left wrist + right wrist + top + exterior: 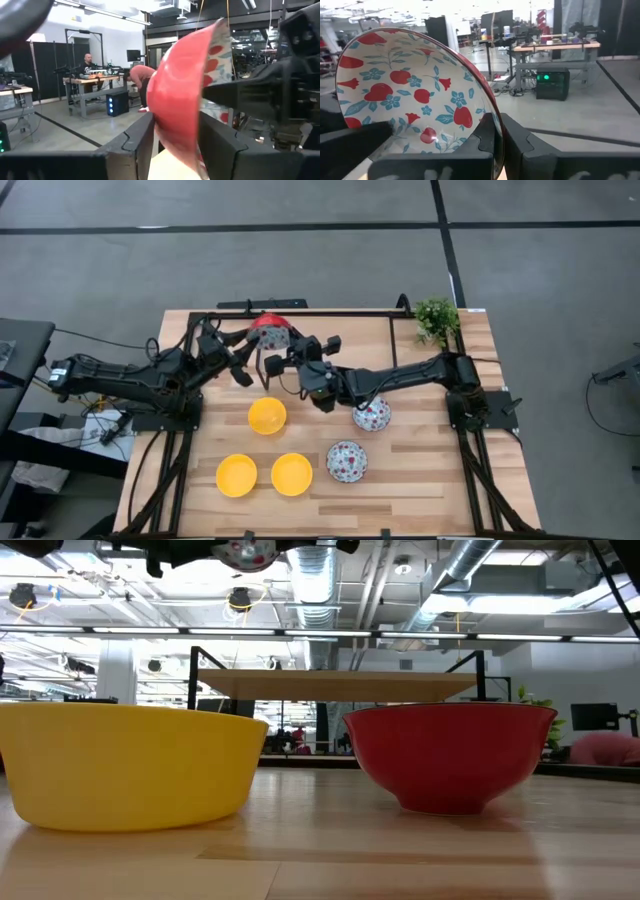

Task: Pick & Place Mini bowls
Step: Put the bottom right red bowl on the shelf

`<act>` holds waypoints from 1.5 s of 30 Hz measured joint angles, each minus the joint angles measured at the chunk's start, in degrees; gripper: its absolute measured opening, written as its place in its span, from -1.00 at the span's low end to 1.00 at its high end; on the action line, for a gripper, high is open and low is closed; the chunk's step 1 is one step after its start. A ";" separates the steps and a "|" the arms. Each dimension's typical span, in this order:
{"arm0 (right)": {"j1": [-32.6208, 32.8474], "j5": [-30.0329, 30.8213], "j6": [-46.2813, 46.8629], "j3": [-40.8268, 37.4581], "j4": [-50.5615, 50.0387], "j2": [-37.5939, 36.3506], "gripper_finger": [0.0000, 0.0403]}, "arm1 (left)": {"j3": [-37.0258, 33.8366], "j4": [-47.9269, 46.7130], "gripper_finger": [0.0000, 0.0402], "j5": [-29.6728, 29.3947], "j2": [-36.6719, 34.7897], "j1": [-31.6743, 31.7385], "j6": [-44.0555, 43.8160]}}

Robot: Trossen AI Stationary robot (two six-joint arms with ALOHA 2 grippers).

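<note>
One floral mini bowl [268,332], red outside, is held in the air over the table's far middle, tilted on edge, between both grippers. It also shows at the top of the low view [245,552]. My left gripper [246,352] comes from the left and my right gripper [288,356] from the right; only the right is shut on this bowl. Three yellow mini bowls [267,416] [236,475] [291,474] and two floral ones [372,415] [347,461] sit on their bases on the table. My left gripper [175,135] is closing on the bowl's wall [172,115], with one finger on the red outside [137,142] and one on the floral inside [220,145]. The bowl is lifted clear and stands on edge. My right gripper [497,132] pinches the bowl's rim [490,107] at the opposite side. One finger [482,142] is on the floral inside and one [517,140] on the outside. The bowl is clear of the table, its opening turned toward this arm.
A small green potted plant [437,318] stands at the far right corner. A dark frame bar [300,312] runs along the far edge. In the low view a yellow bowl [130,765] and a red one [450,755] fill the foreground. Bare wood lies at the near right [440,480].
</note>
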 joint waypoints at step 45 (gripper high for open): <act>3.07 -8.79 -4.89 -0.05 4.14 -0.27 -0.09 | 0.05 0.61 -0.94 -1.55 0.28 1.47 0.58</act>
